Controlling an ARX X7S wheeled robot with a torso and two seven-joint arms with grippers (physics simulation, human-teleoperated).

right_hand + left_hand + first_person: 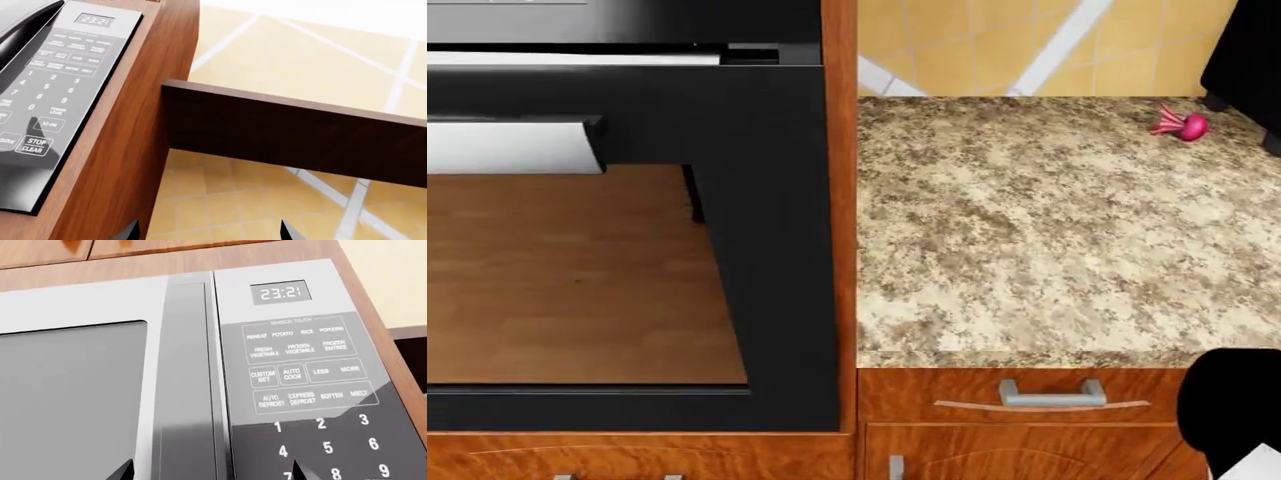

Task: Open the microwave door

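Close under the left wrist camera, the silver microwave (167,370) fills most of the frame, set in a brown wooden cabinet (200,257). Its grey door window (67,400) takes the left half, the vertical brushed-metal door handle (183,380) runs down the middle, and the door lies shut, flush with the front. On the right sits the grey control panel (300,375), its display reading 23:21 at upper right, with number keys toward the lower right. Two dark tips of the left gripper (210,472) poke in at the bottom edge, well apart, so the jaws stand open, one tip left of the handle and one before the keypad.

From the right wrist, the same panel shows at the left edge, and the right gripper (207,230) shows two separated tips at the bottom: jaws open, holding nothing.

From the head, a black oven (627,230) fills the left; a speckled granite table (1054,230) lies right, a small magenta beet (1185,124) near its upper right corner.
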